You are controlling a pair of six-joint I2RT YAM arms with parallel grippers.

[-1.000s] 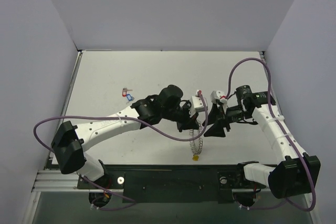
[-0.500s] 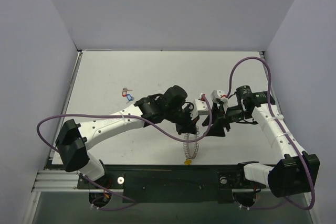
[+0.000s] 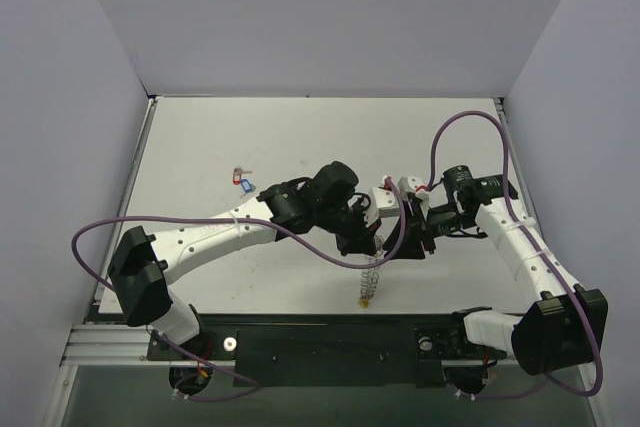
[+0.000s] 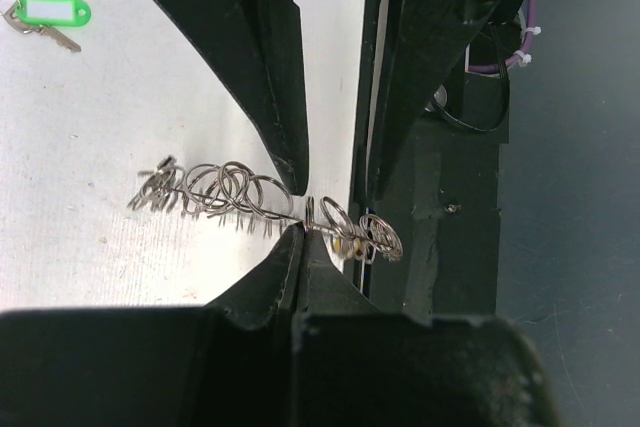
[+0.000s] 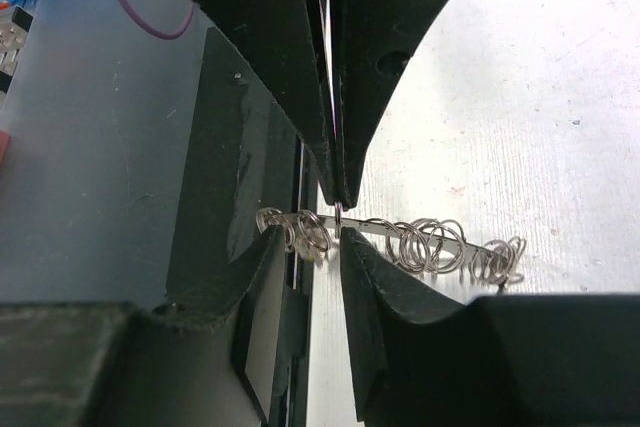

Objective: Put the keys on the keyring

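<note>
The keyring (image 3: 369,282) hangs edge-on over the table's near edge, a silvery band fringed with small loops, its yellow tag (image 3: 364,301) at the bottom. My left gripper (image 4: 303,231) is shut on one small loop at the ring's (image 4: 225,187) rim. My right gripper (image 5: 310,239) faces it from the other side. Its fingers stand a little apart, with a few of the keyring's (image 5: 430,242) loops in the gap. One green-tagged key (image 4: 50,12) lies on the table. A red-tagged and a blue-tagged key (image 3: 243,181) lie together at the left.
The black front rail (image 3: 330,342) runs just below the hanging ring. Purple cables (image 3: 330,257) loop around both arms. Grey walls (image 3: 80,97) close in the white table (image 3: 230,137) on three sides.
The right gripper has narrowed its jaws. The left gripper stayed shut, and the ring now hangs straighter under it.
</note>
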